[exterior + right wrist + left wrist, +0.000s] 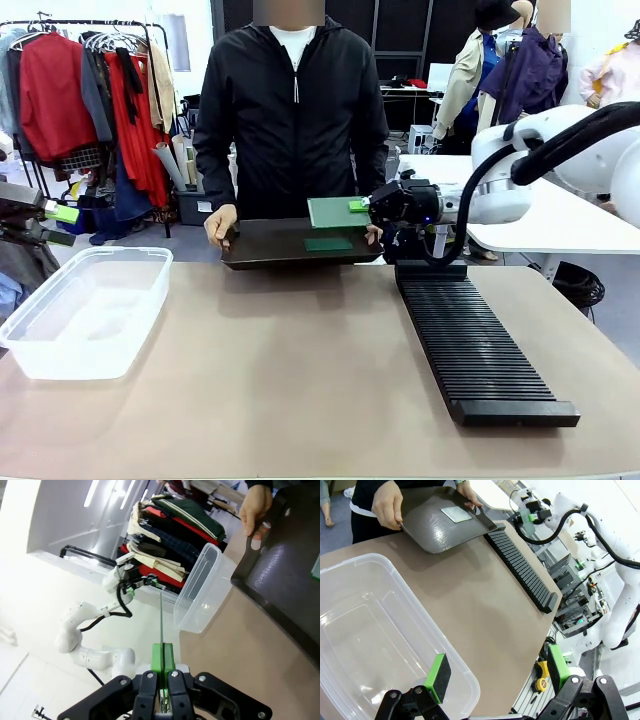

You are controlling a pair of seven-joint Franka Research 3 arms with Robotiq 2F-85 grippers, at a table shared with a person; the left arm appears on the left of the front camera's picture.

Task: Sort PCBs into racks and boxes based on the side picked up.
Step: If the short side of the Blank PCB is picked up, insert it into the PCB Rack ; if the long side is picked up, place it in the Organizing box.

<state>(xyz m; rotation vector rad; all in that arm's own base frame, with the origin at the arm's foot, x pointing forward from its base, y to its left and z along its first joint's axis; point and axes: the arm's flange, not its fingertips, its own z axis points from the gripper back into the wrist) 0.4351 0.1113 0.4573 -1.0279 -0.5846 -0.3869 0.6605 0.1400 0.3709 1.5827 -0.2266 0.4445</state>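
My right gripper (366, 206) is shut on the edge of one green PCB (335, 211) and holds it flat, just above the dark brown tray (262, 255) in the person's hands. In the right wrist view this PCB (161, 622) stands edge-on between the closed green pads (162, 656). Another PCB (328, 244) lies on the tray. The long black rack (470, 345) lies on the table under and in front of the right gripper. At the left, my left gripper (498, 672) hangs open by the clear box (380, 625), which holds nothing.
The person stands at the far edge, one hand (219, 224) on each end of the tray. A broad stretch of bare brown table (290, 370) lies between the box (85, 310) and the rack. Clothes rails stand behind.
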